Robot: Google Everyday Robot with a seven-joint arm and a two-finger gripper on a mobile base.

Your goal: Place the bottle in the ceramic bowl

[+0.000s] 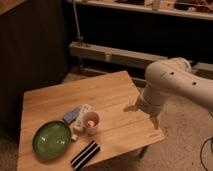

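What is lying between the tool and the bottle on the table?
In the camera view, mostly bare table. Only the cup stands close by the bottle, on that stretch. The tool is over the table's right side.

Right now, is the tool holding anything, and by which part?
Nothing. The tool hangs empty at the table edge, apart from the bottle lying beside the cup.

The wooden table [100, 92], gripper [142, 115] above its edge, carries nearest it a cup [91, 121], then bottle [83, 112] and blue block [71, 115], farthest bowl [51, 140] and striped bar [85, 155].
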